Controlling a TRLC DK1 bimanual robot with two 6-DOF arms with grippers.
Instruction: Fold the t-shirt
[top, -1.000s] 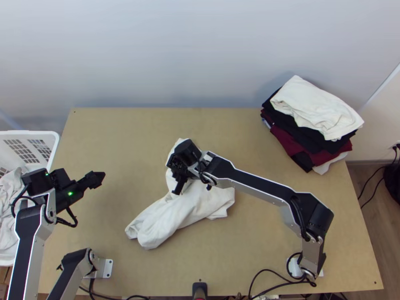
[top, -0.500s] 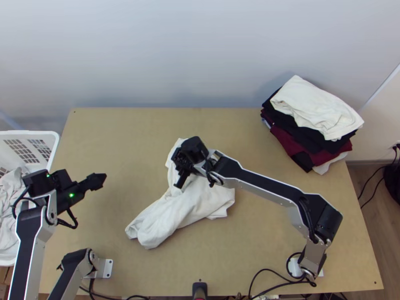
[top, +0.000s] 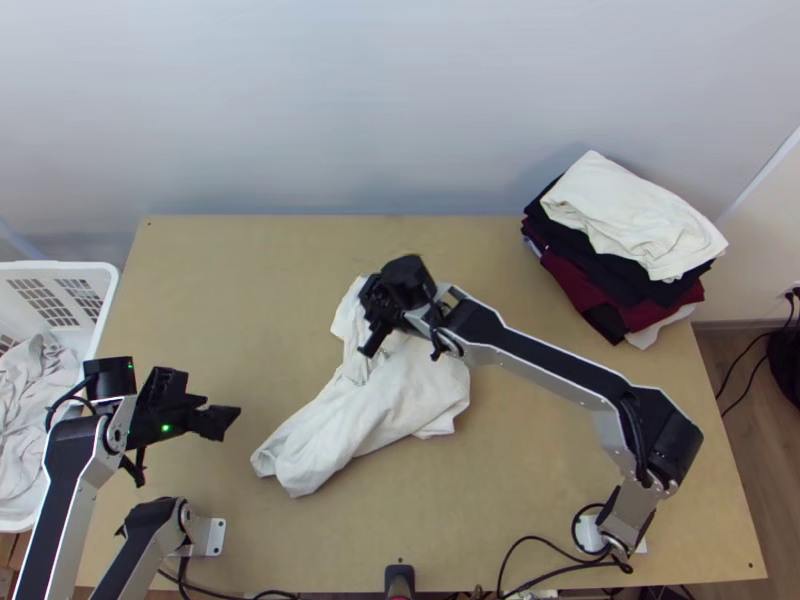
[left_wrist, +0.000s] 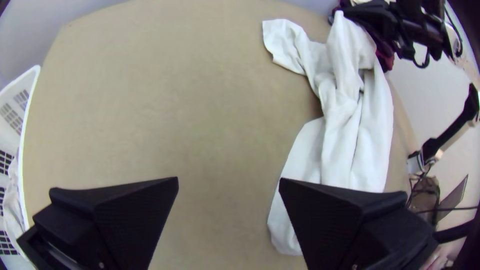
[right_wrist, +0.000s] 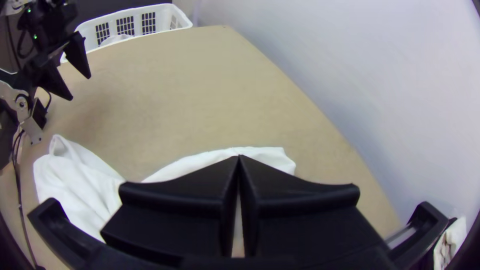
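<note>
The white t-shirt (top: 355, 430) lies bunched and elongated near the table's middle, one narrow end toward the front left. Over its upper part is my right gripper (top: 369, 350). In the right wrist view the tips of this right gripper (right_wrist: 239, 158) meet; in the left wrist view the t-shirt (left_wrist: 345, 100) rises to a peak at those tips, so it looks pinched there. My left gripper (top: 228, 424) is left of the cloth, above bare table. Seen from its own wrist, the left gripper (left_wrist: 228, 182) stands open, holding nothing.
A stack of folded clothes (top: 640, 220), white on top, stands at the table's back right corner. At the left edge is a white laundry basket (top: 103, 290) with pale cloth inside. The right arm crosses the table's right half. Bare wood lies behind the shirt.
My right gripper has shifted up the picture and slightly right, while the shirt's outline stays nearly the same. My left gripper has moved toward the table's near edge and a little right.
</note>
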